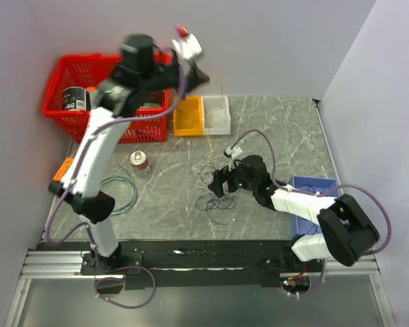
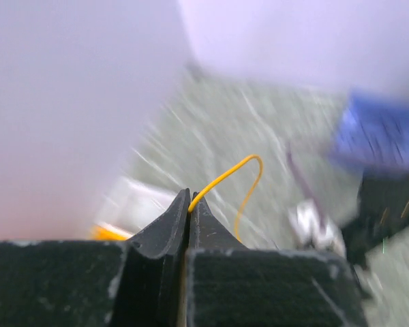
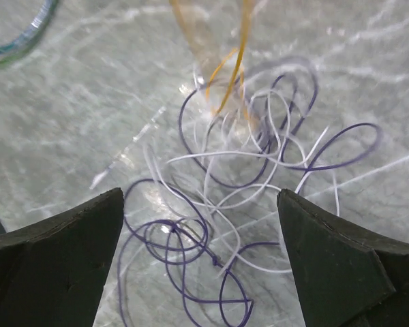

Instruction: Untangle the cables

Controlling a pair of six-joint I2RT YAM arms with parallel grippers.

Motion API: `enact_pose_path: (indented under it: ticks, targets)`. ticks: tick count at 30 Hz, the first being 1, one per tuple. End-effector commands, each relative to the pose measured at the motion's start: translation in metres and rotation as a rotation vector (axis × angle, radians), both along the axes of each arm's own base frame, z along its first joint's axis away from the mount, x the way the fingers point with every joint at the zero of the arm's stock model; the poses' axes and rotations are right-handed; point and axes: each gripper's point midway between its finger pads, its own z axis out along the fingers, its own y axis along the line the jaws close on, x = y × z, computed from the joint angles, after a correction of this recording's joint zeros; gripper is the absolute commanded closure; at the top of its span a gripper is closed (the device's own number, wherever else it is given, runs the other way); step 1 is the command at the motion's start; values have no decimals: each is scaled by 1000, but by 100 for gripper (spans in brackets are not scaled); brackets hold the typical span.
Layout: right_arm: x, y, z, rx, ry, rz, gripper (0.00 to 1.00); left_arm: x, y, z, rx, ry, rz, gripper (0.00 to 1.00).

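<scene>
1. Standing by the table (image 1: 286, 129), I see the left gripper (image 1: 199, 73) raised high over its far part, above the orange tray (image 1: 188, 116) and the white tray (image 1: 216, 112). It looks blurred in the top view.
2. Its fingers (image 2: 165, 228) are pressed together, and a yellow wire (image 2: 226, 178) is pinched between their tips. The wire comes out of the tips and bends over in an arch.
3. The right gripper (image 1: 217, 185) is low at the middle of the table, just over the heap of cables (image 1: 213, 199). Its fingers (image 3: 68, 252) are spread wide, one on each side of the heap, and they hold nothing.
4. The heap lies on the marble top, with purple wires (image 3: 184, 238) and white wires (image 3: 221, 158) looped through each other. A yellow strand rises from the far side of the heap and leaves the right wrist view at the top.
5. A teal hoop (image 1: 119, 194) lies flat on the left side, with a small can (image 1: 140, 161) near it. A red basket (image 1: 82, 119) stands at the far left corner, and a blue bin (image 1: 313, 185) sits on the right, partly under the right arm.
</scene>
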Motion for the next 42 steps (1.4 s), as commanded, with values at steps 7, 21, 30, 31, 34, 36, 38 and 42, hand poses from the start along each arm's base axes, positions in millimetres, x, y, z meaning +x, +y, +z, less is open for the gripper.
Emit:
enact_pose_path:
  ticks: [7, 21, 30, 31, 34, 36, 38, 42]
  targets:
    - [16, 2, -30, -39, 87, -62, 0, -2, 113, 191, -370, -375, 599, 99]
    - [17, 4, -32, -19, 121, -86, 3, 70, 94, 169, -300, -548, 690, 99]
    - [14, -1, -28, -19, 106, -98, 3, 139, 74, 99, -214, -537, 778, 99]
    - [14, -2, -26, -18, 104, -98, 3, 152, 70, 72, -166, -507, 789, 99]
    - [15, -1, -21, -19, 101, -98, 3, 175, 70, 43, -135, -527, 833, 99]
    - [16, 0, -15, -13, 86, -89, 3, 186, 74, 33, -126, -526, 869, 99]
    - [15, 0, -11, -14, 79, -83, 3, 200, 78, 21, -123, -500, 886, 99]
    - [16, -2, -4, -13, 60, -89, 3, 212, 74, -4, -131, -430, 840, 99]
